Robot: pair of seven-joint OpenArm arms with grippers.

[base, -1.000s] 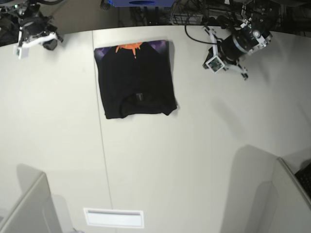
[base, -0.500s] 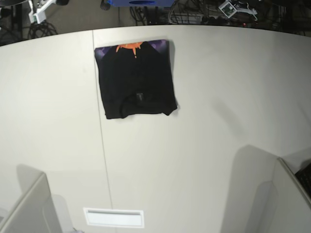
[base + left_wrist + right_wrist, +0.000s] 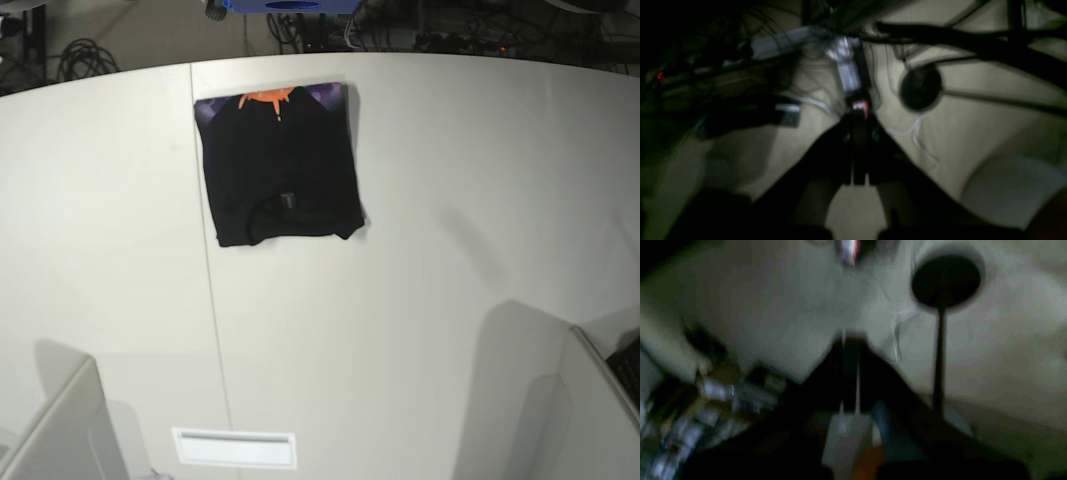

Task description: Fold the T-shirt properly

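The black T-shirt [image 3: 283, 165] lies folded into a compact rectangle on the white table [image 3: 450, 200], at the far middle-left. A strip of its orange-and-purple print [image 3: 264, 97] shows along its far edge. No arm shows in the base view. My left gripper [image 3: 857, 116] appears in the dim left wrist view with its jaws together and empty, over the floor. My right gripper [image 3: 850, 340] appears blurred in the right wrist view, jaws together, also over the floor. The shirt is in neither wrist view.
A seam [image 3: 212, 300] runs down the table left of centre. A white label plate [image 3: 235, 448] lies at the near edge. Grey partitions stand at the near corners [image 3: 60, 430] [image 3: 590, 400]. Cables [image 3: 420, 35] lie behind the table. A round black stand base [image 3: 921, 87] [image 3: 945, 280] is on the floor.
Both arms have pulled back from the table's far corners and left the base view. The T-shirt has not moved.
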